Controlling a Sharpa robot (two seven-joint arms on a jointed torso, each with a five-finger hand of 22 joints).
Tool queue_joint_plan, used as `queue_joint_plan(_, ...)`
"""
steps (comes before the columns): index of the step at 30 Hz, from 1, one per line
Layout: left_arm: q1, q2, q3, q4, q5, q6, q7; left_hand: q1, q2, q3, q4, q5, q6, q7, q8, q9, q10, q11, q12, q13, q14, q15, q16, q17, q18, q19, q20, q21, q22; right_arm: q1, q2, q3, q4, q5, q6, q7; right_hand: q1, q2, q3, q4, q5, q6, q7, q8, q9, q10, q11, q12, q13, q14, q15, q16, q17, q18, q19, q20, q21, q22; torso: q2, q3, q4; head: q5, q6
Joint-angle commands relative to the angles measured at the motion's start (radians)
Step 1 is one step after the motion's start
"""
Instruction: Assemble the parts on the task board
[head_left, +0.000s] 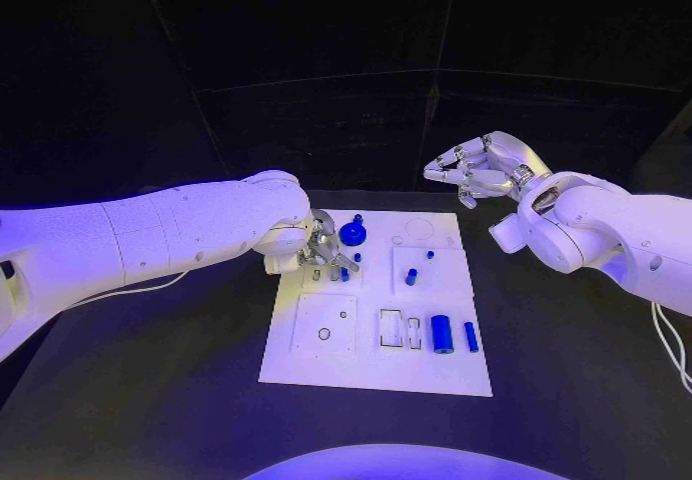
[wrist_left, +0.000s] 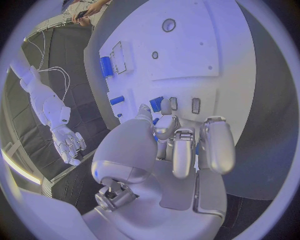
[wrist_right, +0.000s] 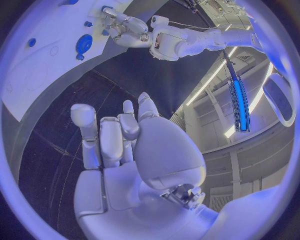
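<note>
Head view: blue cylinder (head_left: 441, 334) lies lengthwise along task board (head_left: 372, 375).

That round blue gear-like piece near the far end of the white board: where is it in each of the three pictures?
Head view: blue gear at the task board's far end, beside the left hand.
Left wrist view: I cannot make it out.
Right wrist view: blue gear on the board, near the left hand.
Shared landmark: the left hand.
</note>
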Motion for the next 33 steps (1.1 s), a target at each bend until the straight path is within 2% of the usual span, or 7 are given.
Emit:
queue_joint_plan(1, 0.001, 0.004, 0.000, -0.002, -0.005, 0.027, -0.010, 0.011, 0.001, 0.012, -0.001, -0.002, -0.009, 0.001, 0.008, 0.003, -0.001, -0.004, 0.005, -0.003, 0.102, -0.007, 0.003, 0.263, -0.007, -0.001, -0.005, 0.005, 0.001, 0.003, 0.001, 0.001, 0.001, -0.004, -0.005, 0.001, -0.002, 0.010, -0.004, -0.004, 0.006, -0.008, 0.001, 0.004, 0.002, -0.003, 0.002, 0.002, 0.000, -0.004, 0.003, 0.001, 0.000, 0.007, -0.005, 0.003, -0.001, 0.000, 0.000, 0.0005, 0.0002, 0.000, -0.001)
queue_joint_plan(11, 0.001, 0.011, 0.001, -0.005, -0.005, 0.023, -0.005, 0.044, 0.012, 0.065, -0.011, -0.002, -0.020, 0.000, 0.013, 0.017, -0.004, -0.005, 0.001, -0.007, 0.102, -0.008, 0.003, 0.263, -0.007, -0.002, -0.006, 0.004, 0.002, 0.003, 0.003, 0.001, 0.001, -0.004, -0.002, -0.002, -0.002, 0.010, -0.004, -0.004, 0.006, -0.008, 0.001, 0.004, 0.002, -0.003, 0.002, 0.002, 0.000, -0.004, 0.003, 0.001, 0.000, 0.007, -0.005, 0.003, -0.001, 0.000, 0.000, -0.0001, 0.0011, -0.003, -0.004)
queue_joint_plan(18, 0.001, 0.012, 0.001, -0.004, -0.005, 0.020, 0.000, 0.122, 0.030, 0.164, -0.052, 0.000, -0.037, -0.004, 0.007, 0.023, -0.009, -0.010, -0.006, -0.014, 0.102, -0.012, 0.003, 0.263, -0.006, -0.004, -0.011, 0.003, 0.002, 0.003, 0.003, 0.001, 0.004, -0.004, 0.002, -0.007, -0.002, 0.012, -0.004, -0.004, 0.007, -0.010, 0.002, 0.004, 0.002, -0.002, 0.003, 0.004, 0.002, -0.004, 0.003, 0.002, 0.002, 0.006, -0.005, 0.003, 0.000, 0.002, -0.001, -0.0002, 0.0011, -0.003, -0.005)
queue_joint_plan(20, 0.001, 0.012, 0.001, -0.003, -0.005, 0.022, 0.002, 0.136, 0.027, 0.196, -0.061, 0.018, -0.041, -0.006, 0.003, 0.024, -0.011, -0.011, -0.008, -0.016, 0.102, -0.013, 0.003, 0.263, -0.007, -0.004, -0.011, 0.003, 0.003, 0.003, 0.003, 0.001, 0.007, -0.008, 0.005, -0.009, -0.002, 0.012, -0.004, -0.004, 0.007, -0.010, 0.002, 0.004, 0.002, -0.002, 0.003, 0.004, 0.002, -0.004, 0.003, 0.002, 0.002, 0.006, -0.005, 0.003, 0.000, 0.002, 0.000, 0.0000, 0.0013, -0.003, -0.005)
queue_joint_plan(28, 0.001, 0.004, 0.001, 0.004, -0.005, 0.015, 0.015, 0.169, -0.014, 0.361, -0.088, 0.088, -0.053, -0.005, -0.012, 0.024, -0.021, -0.011, -0.021, -0.026, 0.102, -0.014, 0.003, 0.263, -0.006, -0.005, -0.012, 0.000, 0.003, 0.003, 0.005, 0.001, 0.007, -0.016, 0.013, -0.015, -0.001, 0.013, -0.004, -0.005, 0.008, -0.011, 0.002, 0.004, 0.002, -0.001, 0.003, 0.006, 0.003, -0.003, 0.004, 0.002, 0.002, 0.007, -0.006, 0.004, -0.001, 0.000, -0.001, -0.0007, 0.0027, -0.003, -0.005)
queue_joint_plan(29, 0.001, 0.002, 0.001, 0.005, -0.005, 0.014, 0.018, 0.154, -0.040, 0.424, -0.084, 0.100, -0.051, 0.006, -0.012, 0.027, -0.022, -0.011, -0.025, -0.029, 0.102, -0.012, 0.003, 0.263, -0.007, -0.005, -0.011, 0.000, 0.004, 0.003, 0.005, 0.001, 0.006, -0.016, 0.014, -0.015, -0.001, 0.013, -0.004, -0.005, 0.008, -0.011, 0.002, 0.004, 0.002, -0.001, 0.003, 0.006, 0.003, -0.003, 0.004, 0.002, 0.002, 0.007, -0.006, 0.004, -0.001, 0.000, -0.001, -0.0008, 0.0027, -0.003, -0.005)
queue_joint_plan(33, 0.001, -0.007, 0.001, 0.012, -0.005, -0.003, 0.028, 0.135, -0.097, 0.570, -0.104, 0.132, -0.055, 0.001, -0.008, 0.037, -0.020, -0.011, -0.027, -0.032, 0.102, -0.009, 0.003, 0.263, -0.006, -0.005, -0.009, -0.001, 0.004, 0.003, 0.005, 0.001, 0.004, -0.017, 0.016, -0.017, -0.001, 0.013, -0.004, -0.005, 0.008, -0.011, 0.002, 0.004, 0.002, -0.001, 0.003, 0.006, 0.003, -0.003, 0.004, 0.002, 0.002, 0.007, -0.006, 0.004, -0.001, 0.000, -0.001, 0.0000, 0.0020, -0.002, -0.005)
